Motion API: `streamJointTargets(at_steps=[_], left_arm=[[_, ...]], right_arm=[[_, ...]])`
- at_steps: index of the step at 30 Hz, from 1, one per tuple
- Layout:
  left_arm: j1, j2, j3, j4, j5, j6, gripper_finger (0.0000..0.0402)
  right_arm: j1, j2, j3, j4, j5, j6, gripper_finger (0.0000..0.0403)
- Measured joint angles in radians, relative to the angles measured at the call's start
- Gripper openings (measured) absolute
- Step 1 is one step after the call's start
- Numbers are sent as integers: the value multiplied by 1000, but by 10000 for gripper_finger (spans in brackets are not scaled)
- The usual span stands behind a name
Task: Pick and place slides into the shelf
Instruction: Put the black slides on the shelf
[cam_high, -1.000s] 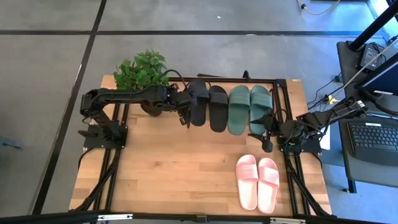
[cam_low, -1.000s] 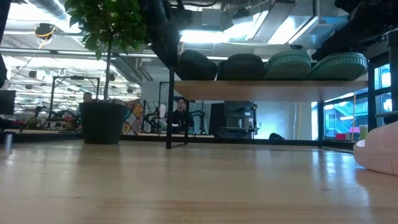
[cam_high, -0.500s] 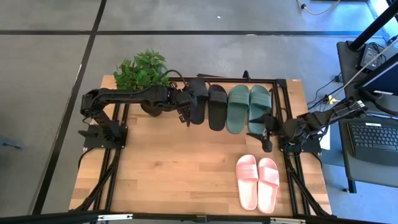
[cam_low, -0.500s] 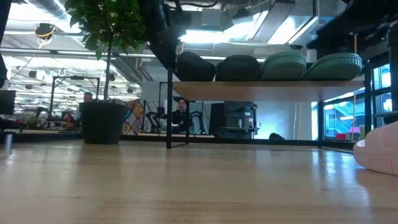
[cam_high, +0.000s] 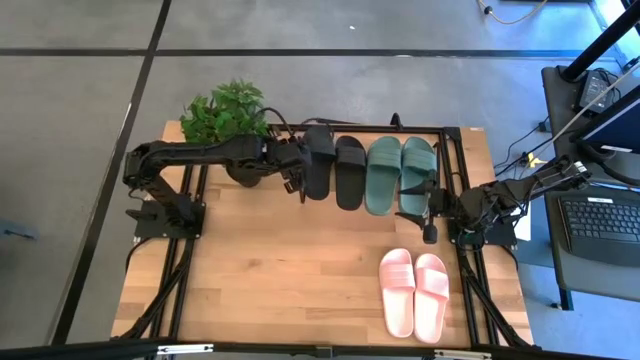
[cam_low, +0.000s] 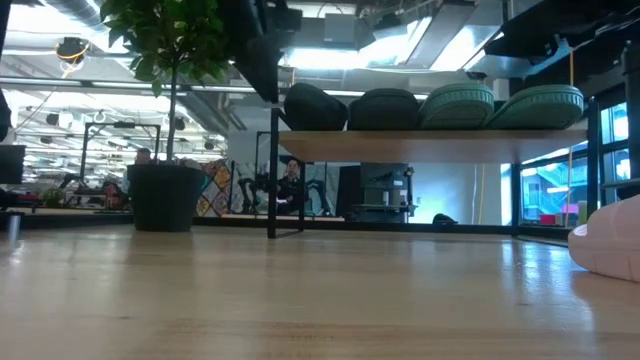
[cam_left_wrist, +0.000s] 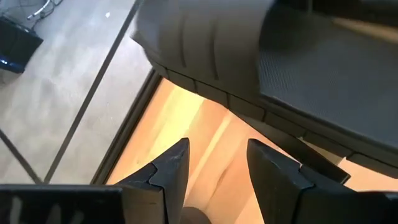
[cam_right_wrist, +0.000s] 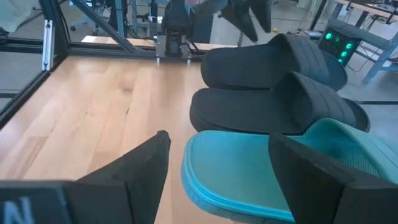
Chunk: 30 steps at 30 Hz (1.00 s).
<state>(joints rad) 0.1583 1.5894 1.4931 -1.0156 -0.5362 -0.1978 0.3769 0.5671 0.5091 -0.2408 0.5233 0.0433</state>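
Four slides lie side by side on the shelf (cam_low: 430, 148): a black pair (cam_high: 318, 160) (cam_high: 350, 172) and a dark green pair (cam_high: 384, 175) (cam_high: 418, 172), soles on the top board. The pale pink pair (cam_high: 415, 292) lies on the table near its right front. My left gripper (cam_high: 296, 182) (cam_left_wrist: 214, 158) is open beside the near end of the outer black slide (cam_left_wrist: 249, 56), clear of it. My right gripper (cam_high: 432, 215) (cam_right_wrist: 221, 146) is open at the heel end of the rightmost green slide (cam_right_wrist: 236, 174), its fingers spread wide and apart from it.
A potted plant (cam_high: 228, 115) stands at the table's far left corner, just left of the shelf. Bare wooden tabletop (cam_high: 280, 270) stretches in front of the shelf. Black frame rails (cam_high: 180, 270) run along both sides. A desk with a keyboard (cam_high: 600, 220) stands beyond the right edge.
The rightmost green slide has shifted slightly left on the shelf board. The right arm above it has risen away from it. The left arm has barely shifted.
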Motion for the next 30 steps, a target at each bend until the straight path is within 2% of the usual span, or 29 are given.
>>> streamJointTargets(at_steps=[5, 7, 14, 16, 21, 26, 30], left_arm=[[23, -75, 0, 35, 11, 23, 153], [39, -101, 0, 72, 54, 45, 153], [146, -135, 2, 258, 375, 134, 153], [185, -134, 2, 272, 429, 133, 153], [250, -118, 1, 271, 406, 72, 153], [266, -120, 2, 283, 389, 38, 153], [259, -119, 2, 251, 397, 16, 153]], right_arm=[[-18, -8, 0, 3, 3, -63, 271], [-33, -6, 16, 8, 7, -104, 271], [-118, -4, 191, -34, 10, -248, 271], [-143, -4, 257, -39, 11, -261, 271], [-213, -1, 412, -73, 11, -257, 271], [-252, 10, 516, -115, 10, -253, 271], [-277, 22, 559, -258, 31, -182, 271]])
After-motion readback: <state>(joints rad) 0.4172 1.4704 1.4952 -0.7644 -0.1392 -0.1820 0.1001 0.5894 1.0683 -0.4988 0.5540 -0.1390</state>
